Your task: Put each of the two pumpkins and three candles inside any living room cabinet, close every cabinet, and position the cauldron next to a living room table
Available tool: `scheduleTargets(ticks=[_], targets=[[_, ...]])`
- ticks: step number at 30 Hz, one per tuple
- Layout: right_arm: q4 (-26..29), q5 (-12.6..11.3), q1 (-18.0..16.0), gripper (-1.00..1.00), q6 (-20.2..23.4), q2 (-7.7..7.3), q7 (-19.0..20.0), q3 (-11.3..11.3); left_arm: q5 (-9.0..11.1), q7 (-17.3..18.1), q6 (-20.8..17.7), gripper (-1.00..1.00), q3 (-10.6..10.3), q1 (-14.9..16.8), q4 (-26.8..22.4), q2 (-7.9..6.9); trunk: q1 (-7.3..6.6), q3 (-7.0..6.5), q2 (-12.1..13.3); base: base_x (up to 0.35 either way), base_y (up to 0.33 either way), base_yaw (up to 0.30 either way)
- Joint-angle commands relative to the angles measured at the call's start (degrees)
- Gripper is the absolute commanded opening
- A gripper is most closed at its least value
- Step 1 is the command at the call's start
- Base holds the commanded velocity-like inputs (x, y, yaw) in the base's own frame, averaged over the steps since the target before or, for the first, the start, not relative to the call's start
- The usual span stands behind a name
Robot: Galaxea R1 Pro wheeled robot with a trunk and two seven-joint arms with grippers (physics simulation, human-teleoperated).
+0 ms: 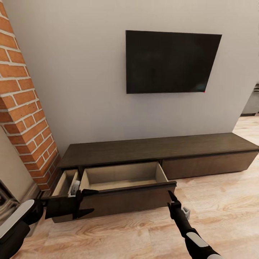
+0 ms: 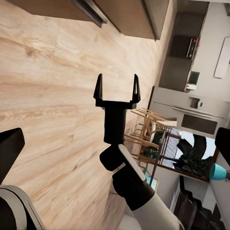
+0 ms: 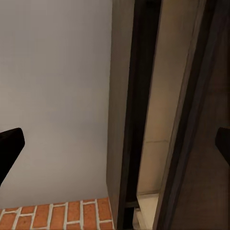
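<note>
One cabinet (image 1: 158, 149), long, low and dark brown, stands against the pale wall directly under one black wall-mounted television (image 1: 172, 62). Of its two wide fronts, the left drawer (image 1: 124, 181) is pulled out over the wooden floor (image 1: 223, 208) and shows one pale, bare compartment; the right front (image 1: 210, 164) sits flush and shut. At the cabinet's left end a second, narrow pale compartment (image 1: 66, 181) also stands open, next to the one red brick column (image 1: 27, 108) that rises beside that end. Two arms reach toward the cabinet. The left gripper (image 1: 86, 203) hangs in front of the open drawer's left corner, its two black fingers spread apart with nothing between them. The right gripper (image 2: 117, 90) is at the drawer front's right end, near its top edge; the left wrist view shows its two fingers parted and bare above the floor, with the cabinet's brown fronts beyond. The right wrist view looks along the cabinet's dark edge and the pale drawer wall toward the grey wall (image 3: 52, 96) and a strip of brick, with its finger pads (image 3: 9, 143) wide apart at the frame's sides.
</note>
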State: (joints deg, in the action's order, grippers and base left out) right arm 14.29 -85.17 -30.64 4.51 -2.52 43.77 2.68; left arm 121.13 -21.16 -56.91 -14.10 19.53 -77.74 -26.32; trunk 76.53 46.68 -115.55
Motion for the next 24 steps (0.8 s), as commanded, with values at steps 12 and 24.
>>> scheduleTargets(ticks=[12, 24], targets=[[0.0, -0.5, 0.0, 1.0, 0.7, -0.2, -0.2, 0.4, 0.6, -0.2, 0.0, 1.0, 0.0, 0.0, -0.1, -0.01, -0.01, -0.12, 0.0, 0.0, -0.026, 0.016], [0.1, -0.6, 0.0, 1.0, -0.2, -0.08, -1.8, 0.4, 0.6, -0.2, 0.0, 1.0, -0.2, 0.0, -0.1, 0.02, -0.01, -0.3, 0.0, 0.0, 0.0, 0.061]])
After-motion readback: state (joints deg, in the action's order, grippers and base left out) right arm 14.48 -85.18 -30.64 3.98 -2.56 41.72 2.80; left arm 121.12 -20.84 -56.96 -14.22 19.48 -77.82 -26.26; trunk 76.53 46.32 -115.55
